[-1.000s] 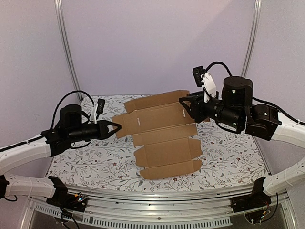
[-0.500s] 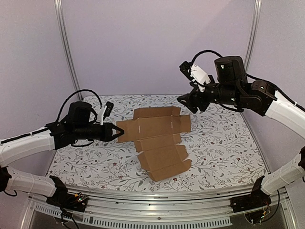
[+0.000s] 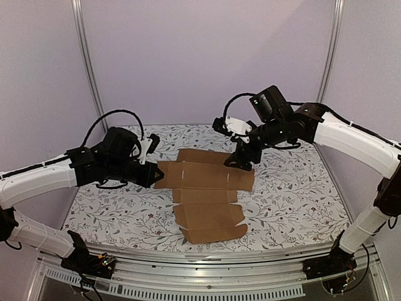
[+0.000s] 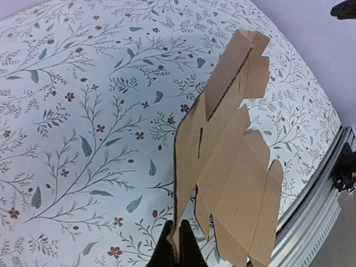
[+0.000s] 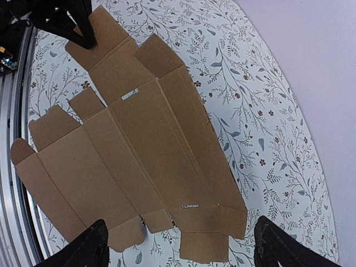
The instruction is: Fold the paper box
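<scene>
The paper box is a flat brown die-cut cardboard sheet with tabbed flaps, held up at its left edge above the floral table. My left gripper is shut on the sheet's left edge; in the left wrist view the black fingertips pinch the cardboard edge. My right gripper hangs open above the sheet's far right end, apart from it. In the right wrist view its wide-spread fingers frame the sheet below, and the left gripper shows at the top left.
The table has a floral cloth. A metal rail runs along the near edge. Purple walls with upright metal posts close the back and sides.
The sheet has come down from a raised tilt but is still held above the table at its left end. My right gripper let go of its right end, then moved down and slightly left over it. My left gripper moved down a little.
</scene>
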Controlling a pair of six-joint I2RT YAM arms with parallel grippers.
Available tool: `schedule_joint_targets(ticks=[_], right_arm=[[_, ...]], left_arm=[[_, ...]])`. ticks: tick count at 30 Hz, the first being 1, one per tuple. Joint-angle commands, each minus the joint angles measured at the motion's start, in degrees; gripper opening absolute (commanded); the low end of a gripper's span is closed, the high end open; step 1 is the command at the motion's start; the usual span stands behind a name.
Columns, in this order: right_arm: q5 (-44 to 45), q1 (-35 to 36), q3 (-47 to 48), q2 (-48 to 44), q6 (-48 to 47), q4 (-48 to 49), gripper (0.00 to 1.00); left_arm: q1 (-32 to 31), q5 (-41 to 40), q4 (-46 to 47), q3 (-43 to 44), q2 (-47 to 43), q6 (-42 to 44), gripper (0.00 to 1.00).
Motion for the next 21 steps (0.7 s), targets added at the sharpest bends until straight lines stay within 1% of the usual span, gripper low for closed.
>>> schedule_joint_targets(ticks=[1, 6, 9, 12, 21], right_arm=[[-4.1, -0.6, 2.8, 3.1, -1.5, -2.2, 0.86], [-5.6, -1.8, 4.6, 6.2, -1.7, -2.2, 0.8], [-6.2, -3.0, 5.9, 8.7, -1.6, -2.2, 0.74], [-7.7, -4.0, 7.1, 11.1, -1.9, -2.3, 0.72], [-10.3, -4.4, 7.7, 15.5, -1.6, -2.6, 0.65]], left_arm=[[-2.2, -7.3, -4.1, 1.8, 3.2, 2.1, 0.0], [-4.4, -12.0, -4.0, 3.0, 4.9, 3.2, 0.0], [-6.0, -15.0, -3.9, 3.4, 5.4, 4.0, 0.0], [-7.6, -17.7, -4.0, 3.5, 5.9, 4.6, 0.0], [-8.3, -20.5, -3.9, 3.4, 5.8, 4.6, 0.0]])
